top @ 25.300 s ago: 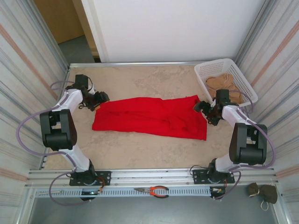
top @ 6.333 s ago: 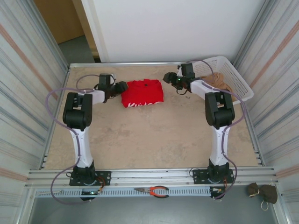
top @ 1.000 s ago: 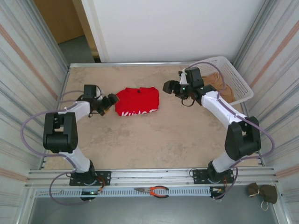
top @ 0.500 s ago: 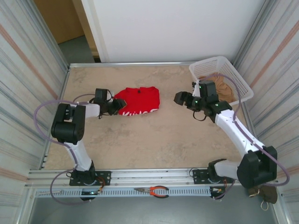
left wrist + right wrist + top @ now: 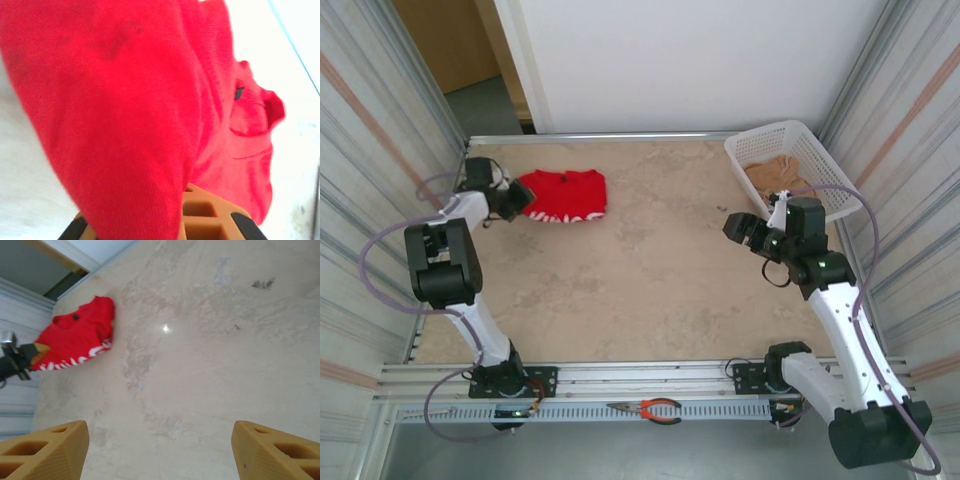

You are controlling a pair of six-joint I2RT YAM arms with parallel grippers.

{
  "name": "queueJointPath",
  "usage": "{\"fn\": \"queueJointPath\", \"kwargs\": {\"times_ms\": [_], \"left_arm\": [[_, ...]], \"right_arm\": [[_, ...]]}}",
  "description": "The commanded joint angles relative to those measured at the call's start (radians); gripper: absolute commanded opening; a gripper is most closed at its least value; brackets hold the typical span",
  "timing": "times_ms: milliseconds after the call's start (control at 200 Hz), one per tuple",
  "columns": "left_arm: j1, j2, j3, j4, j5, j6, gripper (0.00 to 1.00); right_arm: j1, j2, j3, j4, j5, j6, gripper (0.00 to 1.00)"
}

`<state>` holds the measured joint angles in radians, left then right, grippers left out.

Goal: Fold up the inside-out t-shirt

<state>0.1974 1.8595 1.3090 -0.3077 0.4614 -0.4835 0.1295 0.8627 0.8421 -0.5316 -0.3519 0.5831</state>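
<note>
The t-shirt (image 5: 565, 195) lies folded small at the far left of the table (image 5: 650, 290), its edge pinched in the left gripper (image 5: 517, 199); the right gripper (image 5: 738, 228) hangs open, empty. Folding looks done; next, release cleanly

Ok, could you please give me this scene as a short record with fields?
t-shirt: red, folded into a compact packet, far-left part of the table
left gripper: shut on the t-shirt's left edge
right gripper: open, empty, above the table near the basket
basket: white, far-right corner, holds a tan garment
pliers: on the front rail
</note>
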Motion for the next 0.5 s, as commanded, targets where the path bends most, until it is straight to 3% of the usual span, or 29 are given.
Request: {"fn": "queueJointPath", "kwargs": {"times_ms": [0, 85, 175, 195, 361, 496], "left_arm": [[0.05, 0.054, 0.126, -0.206, -0.082, 0.196, 0.21], [0.074, 0.07, 0.2, -0.254, -0.103, 0.224, 0.61], [0.076, 0.021, 0.22, -0.266, -0.119, 0.217, 0.88], [0.074, 0.0, 0.213, -0.257, -0.121, 0.213, 0.97], [0.044, -0.18, 0.127, -0.22, -0.137, 0.189, 0.99], [-0.012, -0.358, -0.01, -0.175, -0.163, 0.187, 0.99]], "right_arm": [[-0.028, -0.036, -0.029, -0.073, -0.006, -0.047, 0.75], [-0.058, -0.06, -0.038, -0.1, -0.002, -0.062, 0.81], [-0.097, -0.084, -0.04, -0.133, 0.024, -0.077, 1.0], [-0.108, -0.088, -0.04, -0.139, 0.026, -0.08, 0.99], [-0.2, -0.094, -0.025, -0.162, 0.038, -0.104, 0.99], [-0.242, -0.078, -0.012, -0.152, 0.161, -0.104, 0.99]]}}
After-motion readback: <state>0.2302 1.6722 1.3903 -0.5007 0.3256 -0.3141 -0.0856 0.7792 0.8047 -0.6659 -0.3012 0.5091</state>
